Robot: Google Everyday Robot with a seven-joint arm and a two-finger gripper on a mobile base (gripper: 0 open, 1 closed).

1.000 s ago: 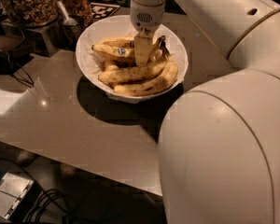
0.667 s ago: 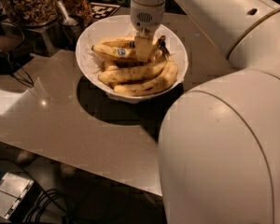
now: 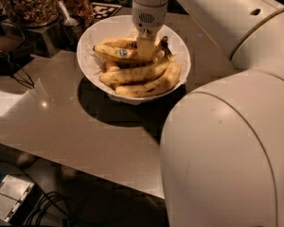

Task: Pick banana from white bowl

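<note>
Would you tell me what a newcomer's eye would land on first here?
The robot's bulky white arm fills the right foreground. At upper centre, the white bowl of freckled bananas sits on the tan table, with the gripper down inside it, beside the blue-stickered banana.

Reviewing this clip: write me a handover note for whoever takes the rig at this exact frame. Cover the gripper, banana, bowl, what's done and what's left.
Gripper: lowered into the white bowl, down on the bunch at the right end of the banana. No sign of a grasp is visible.
Banana: the one with the blue sticker, lying at the back of the bunch among the other bananas, inside the bowl.
Bowl: on the table.
Done: approach and descent.
Left: secure the banana, then lift it clear of the bowl.
</note>
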